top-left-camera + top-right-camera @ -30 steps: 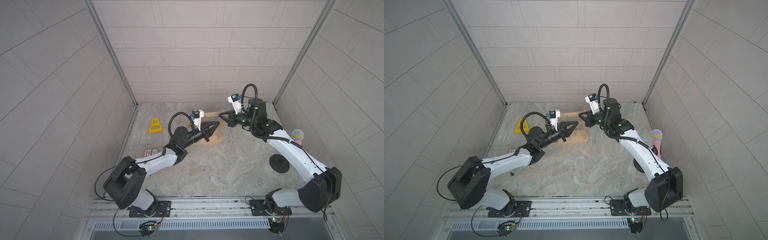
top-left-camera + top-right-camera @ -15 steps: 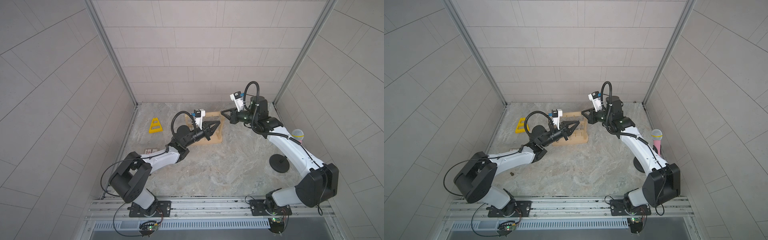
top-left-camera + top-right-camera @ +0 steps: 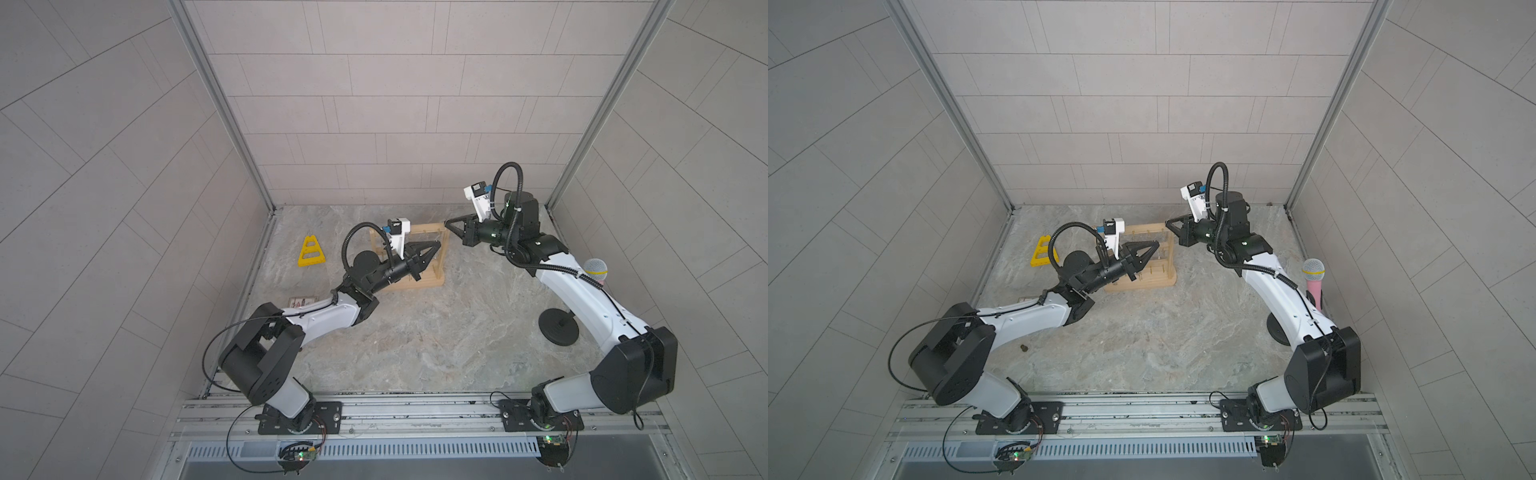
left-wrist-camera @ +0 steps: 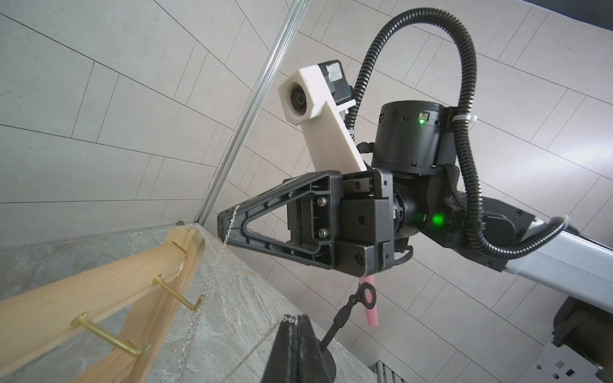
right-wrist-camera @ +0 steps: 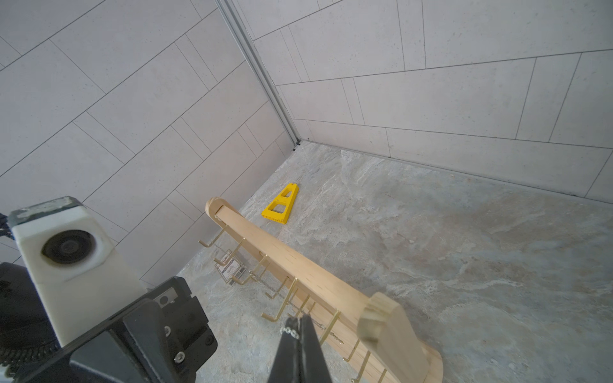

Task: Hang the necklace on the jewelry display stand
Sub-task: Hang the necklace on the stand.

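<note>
Now the right end effector (image 3: 447,223) is seen raised a little and drawn back from where it was a second ago, to just off the end of the jewelry display stand's (image 3: 419,283) top bar nearest the right arm, while the left end effector (image 3: 437,246) is kept almost unmoved in front of that bar. Both are pressed together, each pinching the necklace (image 4: 212,275), whose fine chain is drawn down past the stand's outermost brass hook (image 4: 175,295). Whether the chain is caught on that hook cannot be told, so the hanging is judged unfinished.
</note>
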